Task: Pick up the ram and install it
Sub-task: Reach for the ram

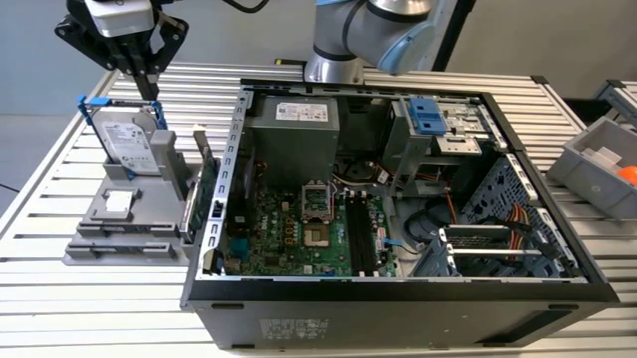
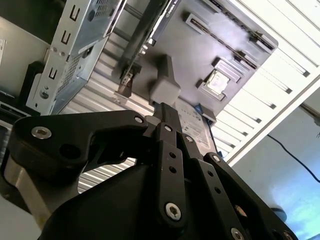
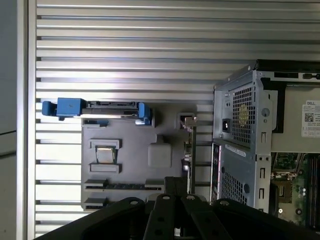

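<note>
Gripper (image 1: 151, 89) hung high over the slatted worktop (image 1: 60, 149), fingers pressed together, nothing held. Beneath it we logged a grey holder (image 1: 119, 257) carrying a hard drive in a blue frame (image 1: 130, 142), upright. The ram (image 3: 124, 186) sat on edge in a slot of that holder, below the gripper and apart from it, as the first wrist view showed. Beyond the holder's far side stood a green expansion card (image 1: 204, 190), then the open computer case (image 1: 398, 294) with its motherboard (image 1: 289, 239).
</note>
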Motion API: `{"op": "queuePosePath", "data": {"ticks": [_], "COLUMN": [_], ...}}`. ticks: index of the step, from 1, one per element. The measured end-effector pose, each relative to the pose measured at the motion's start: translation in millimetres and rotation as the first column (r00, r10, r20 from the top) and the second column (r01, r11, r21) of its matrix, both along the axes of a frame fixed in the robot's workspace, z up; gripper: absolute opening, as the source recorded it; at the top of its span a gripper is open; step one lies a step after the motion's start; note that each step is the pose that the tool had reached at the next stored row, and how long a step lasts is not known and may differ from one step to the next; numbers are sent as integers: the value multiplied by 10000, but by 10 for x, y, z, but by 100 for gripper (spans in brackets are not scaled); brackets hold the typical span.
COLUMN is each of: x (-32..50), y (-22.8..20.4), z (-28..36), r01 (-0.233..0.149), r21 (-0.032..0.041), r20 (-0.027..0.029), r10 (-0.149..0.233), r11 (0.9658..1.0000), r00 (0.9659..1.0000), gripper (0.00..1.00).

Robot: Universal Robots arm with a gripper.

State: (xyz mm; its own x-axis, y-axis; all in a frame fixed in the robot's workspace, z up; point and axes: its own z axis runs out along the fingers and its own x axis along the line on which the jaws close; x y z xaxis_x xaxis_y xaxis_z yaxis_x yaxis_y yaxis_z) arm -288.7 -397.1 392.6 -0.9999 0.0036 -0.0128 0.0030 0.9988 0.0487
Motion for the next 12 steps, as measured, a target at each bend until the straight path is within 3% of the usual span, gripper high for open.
{"op": "queuePosePath", "data": {"ticks": [12], "x": [-123], "y": [0], "z": [0], "r01": [0], "r21": [0], "r20": [-21], "r10": [0], "r11": [10000], "r00": [10000], "gripper": [0]}}
